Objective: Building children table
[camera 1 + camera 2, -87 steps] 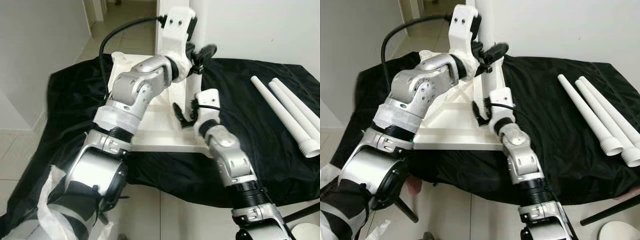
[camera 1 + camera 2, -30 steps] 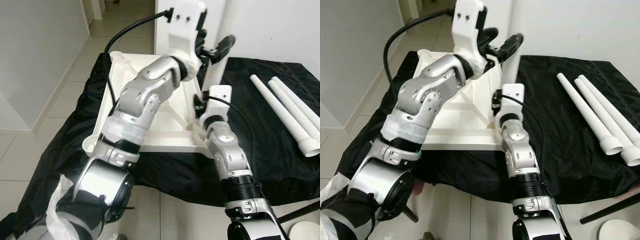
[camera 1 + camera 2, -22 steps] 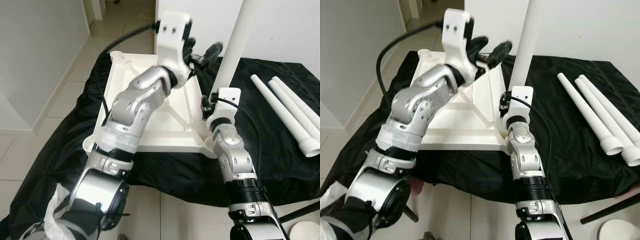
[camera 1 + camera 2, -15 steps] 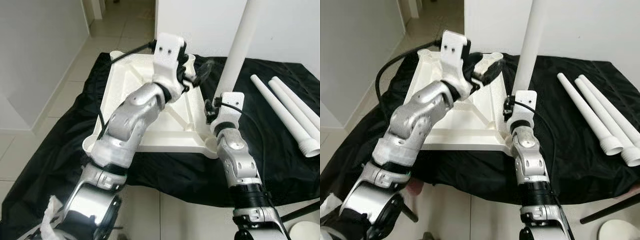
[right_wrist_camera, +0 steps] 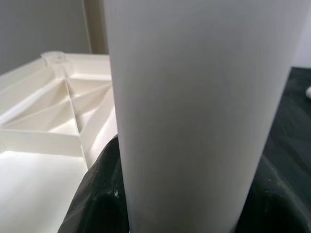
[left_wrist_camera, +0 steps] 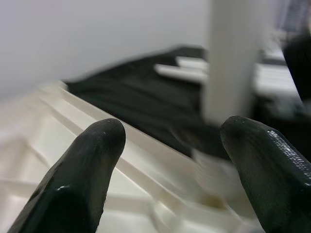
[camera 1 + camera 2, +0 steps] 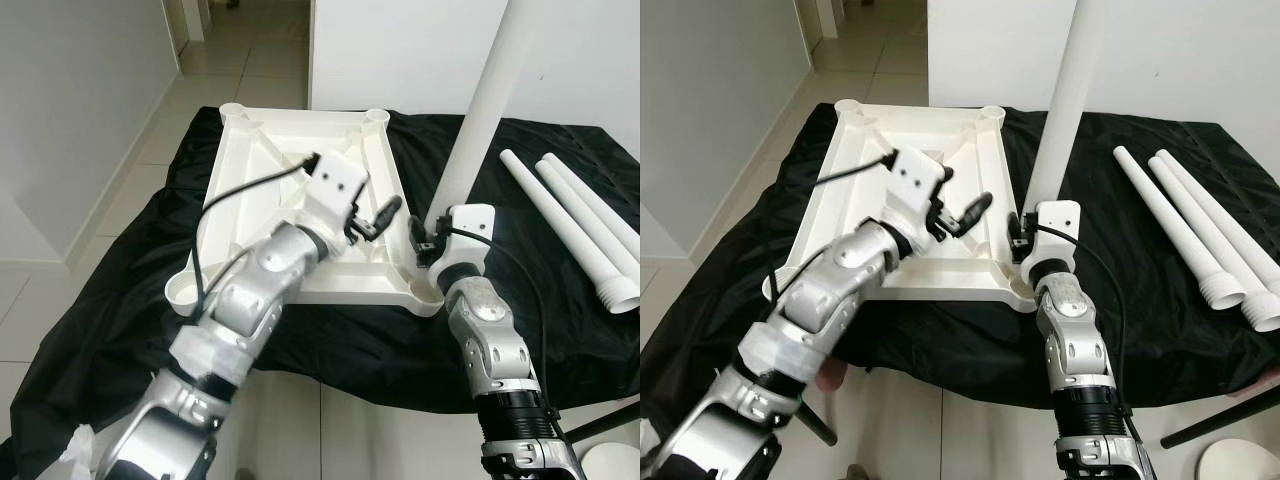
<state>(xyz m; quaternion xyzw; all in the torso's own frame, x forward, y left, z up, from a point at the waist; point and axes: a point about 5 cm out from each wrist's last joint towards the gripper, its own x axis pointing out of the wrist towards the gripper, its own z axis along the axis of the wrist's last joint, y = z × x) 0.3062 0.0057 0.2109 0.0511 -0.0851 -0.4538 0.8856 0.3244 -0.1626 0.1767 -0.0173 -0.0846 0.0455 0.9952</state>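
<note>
Right tool clamping upright white leg at tabletop corner, seemingly touching the socket; left tool hovering over tabletop, fingers apart.

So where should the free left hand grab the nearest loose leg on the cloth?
Probably mid-shaft on the nearest loose leg, coming from above with fingers across its width: it lies flat on the black cloth, and its neighbour crowds the far side.

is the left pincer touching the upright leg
Apart. The left wrist view shows the left pincer open, with the upright leg standing beyond its fingers.
</note>
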